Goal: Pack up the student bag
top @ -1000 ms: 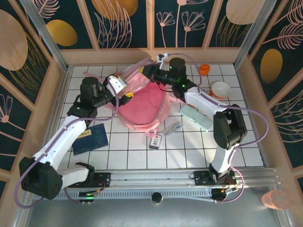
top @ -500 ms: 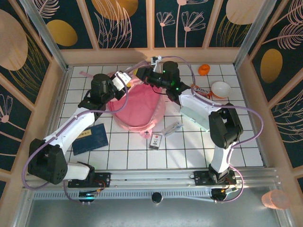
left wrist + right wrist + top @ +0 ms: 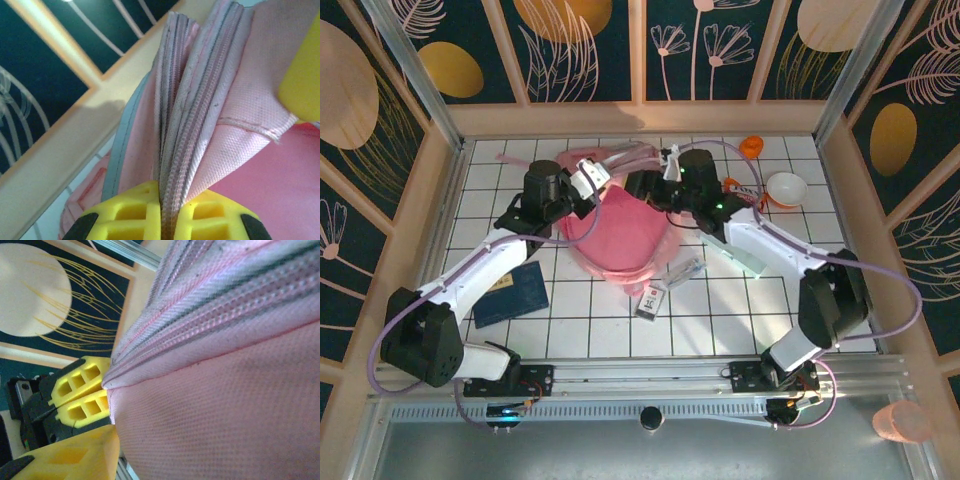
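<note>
Pink fabric hid all but one finger (image 3: 67, 459) of the right gripper (image 3: 638, 186) in its wrist view, but it was partly open. The left gripper (image 3: 161, 212) was clamped on the zipped rim of the student bag (image 3: 620, 228) (folds bunched upright). The bag, soft and pink, slumped midway along the worktop's (image 3: 800, 310) far edge.

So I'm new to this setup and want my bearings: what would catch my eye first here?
The big pink student bag at the far middle of the tiled table, with the left arm and right arm stretched to it. In the left wrist view, the left jaws are shut on its zip edge. A dark blue book lies at near left.
</note>
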